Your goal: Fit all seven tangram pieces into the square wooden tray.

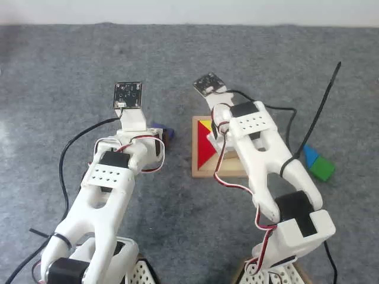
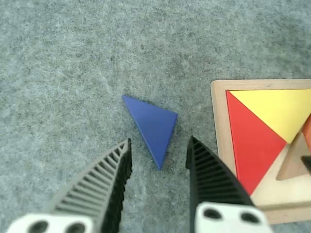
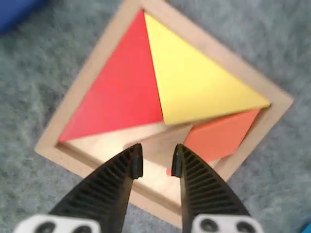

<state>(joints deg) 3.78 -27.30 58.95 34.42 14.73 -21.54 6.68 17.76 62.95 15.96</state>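
Blue triangle (image 2: 153,125) beside part-filled tray (image 2: 218,127)

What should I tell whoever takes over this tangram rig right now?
Left gripper: open, above the blue triangle, which lies on the carpet beside the tray.
Right gripper: over the tray's unfilled part; grip unclear.
Done: red triangle, yellow triangle and orange piece sit in the tray.
Left: the blue triangle, plus a small blue piece and a green piece on the carpet beside the right arm.
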